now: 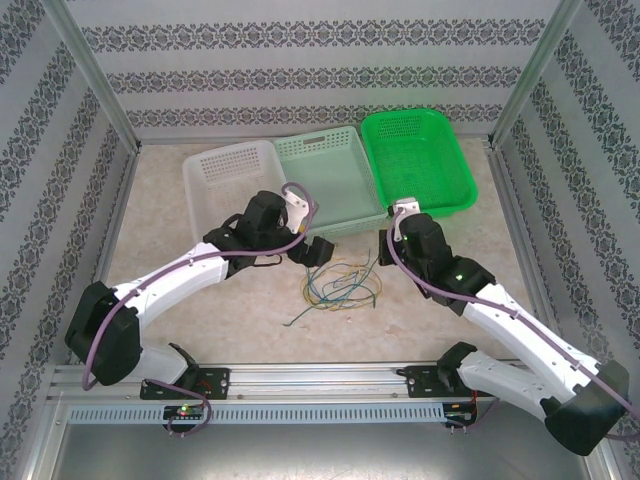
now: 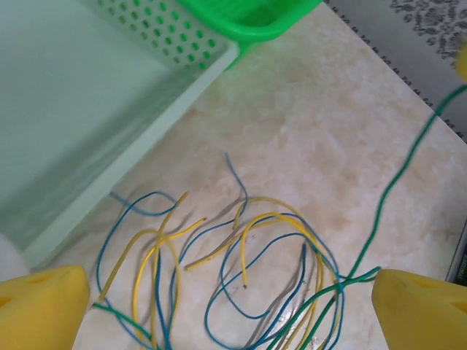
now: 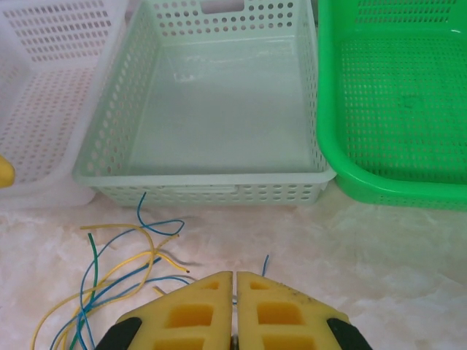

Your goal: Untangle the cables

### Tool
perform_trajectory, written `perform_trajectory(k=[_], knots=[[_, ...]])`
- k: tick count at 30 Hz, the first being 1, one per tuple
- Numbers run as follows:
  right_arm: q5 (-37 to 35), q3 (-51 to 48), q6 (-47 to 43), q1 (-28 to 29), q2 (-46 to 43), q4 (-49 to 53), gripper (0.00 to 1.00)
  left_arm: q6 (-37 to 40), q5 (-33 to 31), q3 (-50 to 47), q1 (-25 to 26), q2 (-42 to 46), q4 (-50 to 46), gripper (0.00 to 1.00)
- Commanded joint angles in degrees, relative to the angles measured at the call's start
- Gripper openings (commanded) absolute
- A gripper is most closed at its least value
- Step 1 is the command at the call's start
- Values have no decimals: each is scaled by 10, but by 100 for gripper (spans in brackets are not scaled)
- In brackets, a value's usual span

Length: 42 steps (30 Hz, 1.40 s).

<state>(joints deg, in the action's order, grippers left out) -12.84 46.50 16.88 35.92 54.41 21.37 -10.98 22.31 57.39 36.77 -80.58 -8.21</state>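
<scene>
Lying on the beige marbled tabletop (image 1: 230,310), just in front of the pale mint perforated plastic basket (image 3: 211,177), is the loose tangle of thin blue, yellow and dark green cables (image 1: 340,285). The left gripper (image 2: 230,277) hangs over that tangle, its yellow foam pads spread wide and released. The right gripper (image 3: 235,275), before the mint basket's near wall, is clenched pad to pad; whether a strand is pinched I cannot tell. A white perforated basket (image 3: 44,73) sits against the mint one's left side, and a bright green mesh basket (image 3: 394,109) against its right.
</scene>
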Motion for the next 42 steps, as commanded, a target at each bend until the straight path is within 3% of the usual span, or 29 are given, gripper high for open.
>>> perform_trajectory(k=[1, 9, 21, 23, 24, 27, 29, 30, 31, 33, 35, 37, 42], knots=[[-16, 32, -15, 7, 8, 7, 0, 38, 18, 28, 21, -19, 38, 100], [0, 51, 8, 8, 10, 5, 0, 44, 135, 116, 51, -130, 34, 85], [48, 37, 80, 6, -2, -13, 0, 45, 152, 156, 95, -204, 53, 82], [52, 38, 86, 5, -2, -13, 0, 46, 155, 157, 97, -207, 57, 78], [54, 37, 89, 4, -1, -15, 0, 47, 154, 158, 98, -208, 57, 70], [54, 35, 95, 3, -2, -14, 0, 43, 134, 163, 98, -209, 51, 27], [51, 33, 101, 0, -3, -8, 0, 41, 125, 165, 97, -207, 48, 11], [52, 32, 102, -1, -3, -2, 2, 38, 118, 167, 97, -207, 46, 4], [52, 34, 103, -4, -3, 9, 10, 33, 110, 169, 97, -207, 43, 0], [40, 35, 102, -7, -2, 42, 24, 24, 86, 173, 95, -206, 37, 0], [28, 26, 98, -7, -12, 65, 52, 12, 66, 172, 92, -200, 40, 0], [25, 2, 99, -7, -36, 66, 70, -6, 52, 167, 88, -193, 54, 0], [55, -82, 103, -6, -109, 43, 72, -57, 56, 155, 68, -180, 100, 0]])
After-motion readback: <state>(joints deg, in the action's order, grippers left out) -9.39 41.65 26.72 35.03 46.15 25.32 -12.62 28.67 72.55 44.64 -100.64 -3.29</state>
